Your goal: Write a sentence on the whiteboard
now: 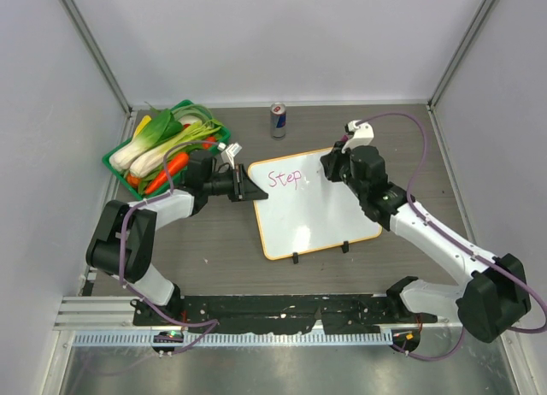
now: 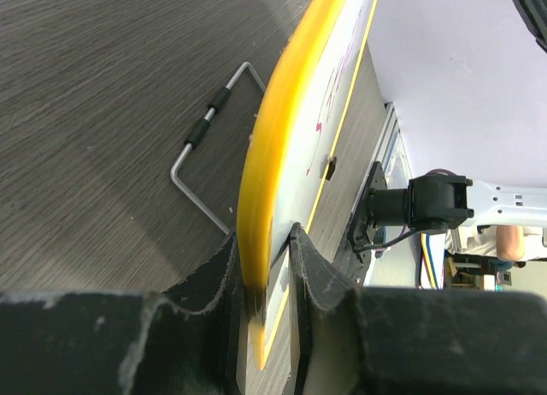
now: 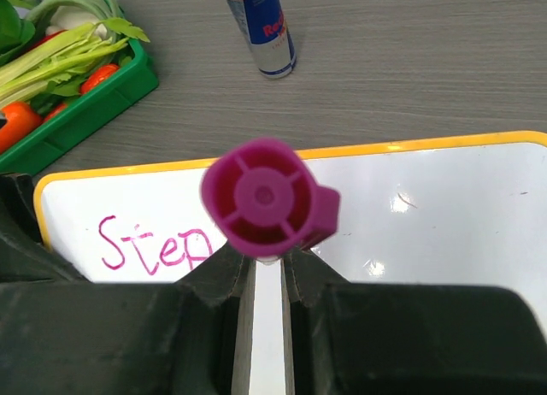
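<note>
Pinching the rim at its left edge, the left gripper (image 1: 242,188) has its jaws narrow on the board (image 1: 316,220), which lies mid-table. Near the board's top-left corner the sentence (image 1: 285,179) so far reads only "Step". Just right of that word the right gripper (image 1: 329,168) is clamped tight on a magenta marker (image 3: 267,198). The risk: a hard stroke could twist the board in that thin edge hold, or tilt the marker between the jaws, leaving the next word crooked or faint
</note>
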Motion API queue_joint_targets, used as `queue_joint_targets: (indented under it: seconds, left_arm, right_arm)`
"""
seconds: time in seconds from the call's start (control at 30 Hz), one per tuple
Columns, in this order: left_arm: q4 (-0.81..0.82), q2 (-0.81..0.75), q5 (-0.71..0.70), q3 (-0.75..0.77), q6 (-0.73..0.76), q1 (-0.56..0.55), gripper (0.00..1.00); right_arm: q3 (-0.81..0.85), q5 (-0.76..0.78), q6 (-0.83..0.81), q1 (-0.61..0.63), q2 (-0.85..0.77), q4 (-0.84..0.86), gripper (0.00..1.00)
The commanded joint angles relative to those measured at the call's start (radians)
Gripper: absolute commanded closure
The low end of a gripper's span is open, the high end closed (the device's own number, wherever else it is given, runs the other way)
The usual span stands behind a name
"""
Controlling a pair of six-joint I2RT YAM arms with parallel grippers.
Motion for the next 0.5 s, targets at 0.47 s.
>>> queue_joint_targets:
  seconds: [0.47]
  left_arm:
    - [-0.11, 0.021, -0.097, -0.014, 0.111, -0.033, 1.0]
  right_arm:
    - [0.089, 0.096, 0.001, 0.013, 0.081, 0.112, 0.99]
